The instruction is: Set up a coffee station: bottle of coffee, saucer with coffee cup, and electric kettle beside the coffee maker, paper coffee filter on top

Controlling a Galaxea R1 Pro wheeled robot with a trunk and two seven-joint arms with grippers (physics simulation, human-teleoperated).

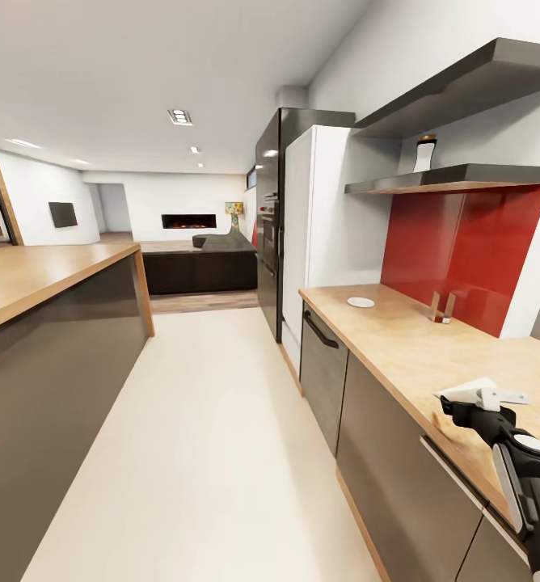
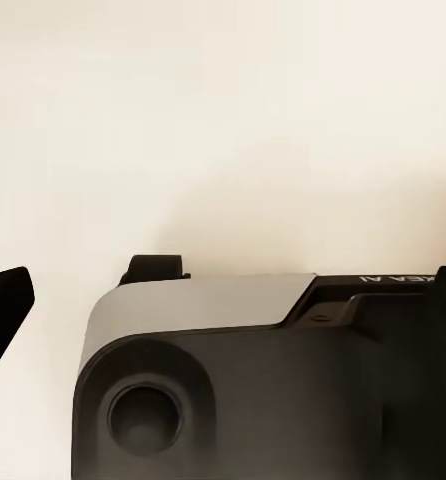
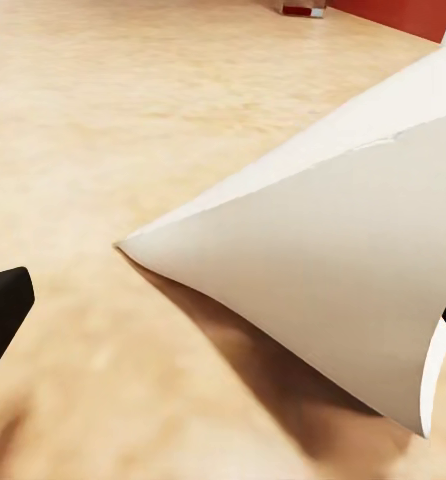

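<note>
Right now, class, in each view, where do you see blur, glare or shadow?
Head view: wide-angle bend in the shelf and countertop lines, soft sheen on the red backsplash. Left wrist view: the pale floor looks washed out. Right wrist view: the filter casts a soft shadow on the wood, and the near corner blurs.

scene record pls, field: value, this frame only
countertop: light wood, along the right wall
saucer: on countertop, far end, nothing on it
bottle: upright on shelf
filter: pale paper, between the right gripper fingers, over the countertop
right gripper: above countertop near edge; grip state unclear
left gripper: two dark fingertips visible, state unclear
island: wood top, left of the aisle
</note>
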